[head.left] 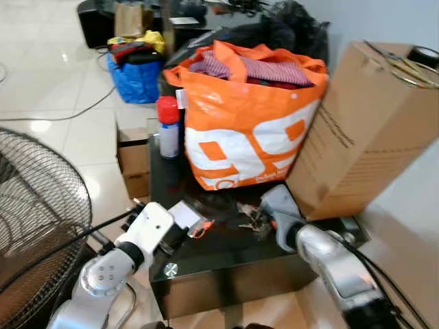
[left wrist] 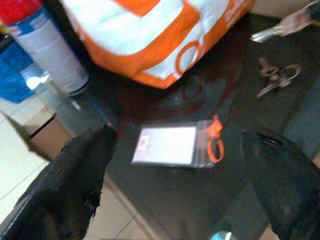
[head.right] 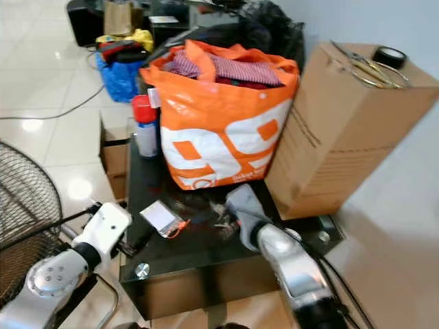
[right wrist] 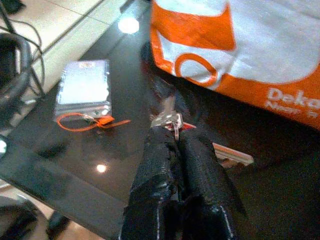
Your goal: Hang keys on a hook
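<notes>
A small bunch of metal keys lies low over the black glass table, just in front of the orange bag. My right gripper is shut on the keys, its two black fingers pressed together with the key ends sticking out past the tips. From the head, the keys sit at the tip of my right gripper. My left gripper hovers open over the table's left front corner, its fingers spread wide either side of a clear card holder.
A clear card holder with an orange strap lies left of the keys. Behind stand an orange-and-white shopping bag, a red-capped spray can and a large tilted cardboard box. A floor fan stands at the left.
</notes>
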`<state>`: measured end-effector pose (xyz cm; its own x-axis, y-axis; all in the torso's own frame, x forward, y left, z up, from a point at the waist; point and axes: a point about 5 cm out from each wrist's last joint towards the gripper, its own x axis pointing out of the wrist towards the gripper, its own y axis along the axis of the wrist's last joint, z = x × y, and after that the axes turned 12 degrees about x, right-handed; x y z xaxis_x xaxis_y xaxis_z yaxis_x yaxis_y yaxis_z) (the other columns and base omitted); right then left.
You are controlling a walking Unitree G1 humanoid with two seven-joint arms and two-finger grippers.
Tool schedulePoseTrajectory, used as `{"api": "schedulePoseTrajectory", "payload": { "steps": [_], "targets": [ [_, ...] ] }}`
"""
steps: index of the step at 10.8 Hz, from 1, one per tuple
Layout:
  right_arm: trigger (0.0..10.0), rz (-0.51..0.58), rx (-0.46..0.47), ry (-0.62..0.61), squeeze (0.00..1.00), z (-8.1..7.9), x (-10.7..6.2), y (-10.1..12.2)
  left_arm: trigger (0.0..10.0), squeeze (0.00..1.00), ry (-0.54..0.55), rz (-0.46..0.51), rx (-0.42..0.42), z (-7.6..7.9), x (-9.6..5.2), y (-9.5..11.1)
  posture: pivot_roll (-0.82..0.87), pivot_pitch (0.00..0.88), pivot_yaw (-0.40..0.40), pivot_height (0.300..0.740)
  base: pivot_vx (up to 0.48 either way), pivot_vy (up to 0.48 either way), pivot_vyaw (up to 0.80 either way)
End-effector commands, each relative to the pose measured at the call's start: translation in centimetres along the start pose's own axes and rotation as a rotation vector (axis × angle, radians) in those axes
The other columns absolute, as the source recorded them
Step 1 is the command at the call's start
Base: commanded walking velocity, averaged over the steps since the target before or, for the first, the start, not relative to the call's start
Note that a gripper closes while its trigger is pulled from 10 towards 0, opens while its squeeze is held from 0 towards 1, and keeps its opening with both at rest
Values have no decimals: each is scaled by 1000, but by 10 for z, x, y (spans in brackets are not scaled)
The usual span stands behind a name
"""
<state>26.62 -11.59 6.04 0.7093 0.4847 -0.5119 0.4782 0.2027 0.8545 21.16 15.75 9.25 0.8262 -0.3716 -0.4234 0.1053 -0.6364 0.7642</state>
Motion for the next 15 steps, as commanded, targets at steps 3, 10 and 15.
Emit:
{"api": "schedulePoseTrajectory", "payload": {
  "steps": [3,10,15],
  "targets": [
    [0,-91,-185,-42,0,6,-2,-9,10000,557,-76,-12,7,7,-2,-4,27,0,-77,740,0,0,0],
    [0,-50,-24,8,0,-2,-7,-2,10000,557,-188,47,-28,11,-1,3,0,0,-60,740,0,0,0],
    [0,229,357,57,0,-1,-26,30,10000,561,-85,104,-120,6,1,11,3,0,-71,740,0,0,0]
  ]
}}
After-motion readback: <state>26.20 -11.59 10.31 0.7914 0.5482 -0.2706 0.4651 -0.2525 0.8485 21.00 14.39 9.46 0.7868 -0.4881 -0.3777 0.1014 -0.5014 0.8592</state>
